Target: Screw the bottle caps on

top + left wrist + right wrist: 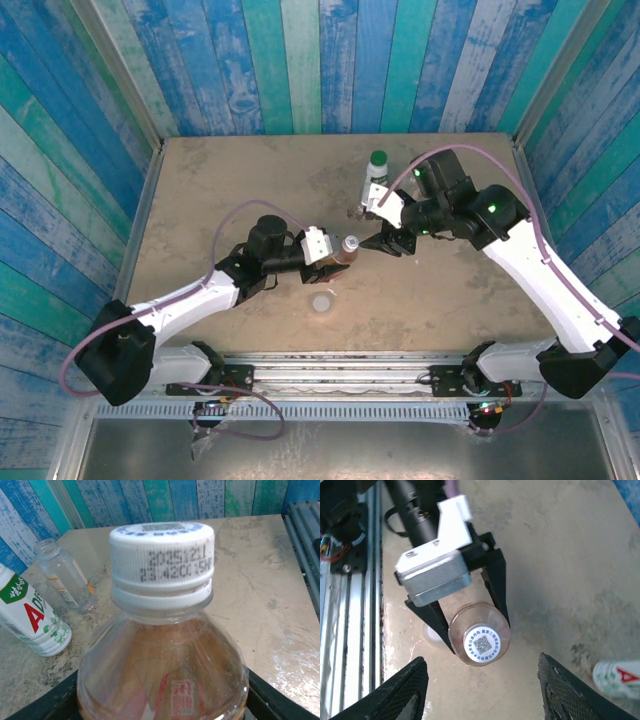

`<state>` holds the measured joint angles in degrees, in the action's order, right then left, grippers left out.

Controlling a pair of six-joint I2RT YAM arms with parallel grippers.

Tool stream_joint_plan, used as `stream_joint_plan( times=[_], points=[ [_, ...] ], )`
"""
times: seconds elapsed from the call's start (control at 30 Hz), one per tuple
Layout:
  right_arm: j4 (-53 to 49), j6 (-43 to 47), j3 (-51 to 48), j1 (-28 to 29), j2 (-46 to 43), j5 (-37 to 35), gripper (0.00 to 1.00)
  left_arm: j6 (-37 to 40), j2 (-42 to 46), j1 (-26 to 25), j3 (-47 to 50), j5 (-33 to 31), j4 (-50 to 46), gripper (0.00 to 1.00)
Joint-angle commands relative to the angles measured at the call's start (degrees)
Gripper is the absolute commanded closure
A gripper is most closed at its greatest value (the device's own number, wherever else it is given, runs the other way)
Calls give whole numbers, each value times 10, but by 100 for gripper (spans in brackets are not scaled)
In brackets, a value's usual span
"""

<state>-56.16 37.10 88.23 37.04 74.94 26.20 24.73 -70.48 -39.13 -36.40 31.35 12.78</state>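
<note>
My left gripper (343,252) is shut on the amber bottle (160,670), holding its body upright between both black fingers (497,587). A white ribbed cap (161,565) with a printed code on top (481,644) sits on the bottle's neck. My right gripper (482,695) is open just above that cap, its fingers spread wide and touching nothing. The white bottle (377,172) with the green-red label (30,617) carries a dark green cap. The short clear bottle (62,575) stands beside it with an open mouth. A pale grey cap (321,302) lies loose on the table.
The white and clear bottles stand close behind my right gripper (378,243) in the top view. The grey cap (432,632) lies just by the left gripper's fingertip. A metal rail (330,372) runs along the table's near edge, and blue plank walls surround the table.
</note>
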Motion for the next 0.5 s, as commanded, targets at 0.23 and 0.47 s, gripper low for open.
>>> stream_joint_plan(
  times=[0.23,0.47],
  points=[
    [-84,152,32,5,70,33,44,7,33,1,-8,36,-10,43],
    [-83,148,34,5,99,60,53,6,29,1,-10,40,-10,43]
  ],
)
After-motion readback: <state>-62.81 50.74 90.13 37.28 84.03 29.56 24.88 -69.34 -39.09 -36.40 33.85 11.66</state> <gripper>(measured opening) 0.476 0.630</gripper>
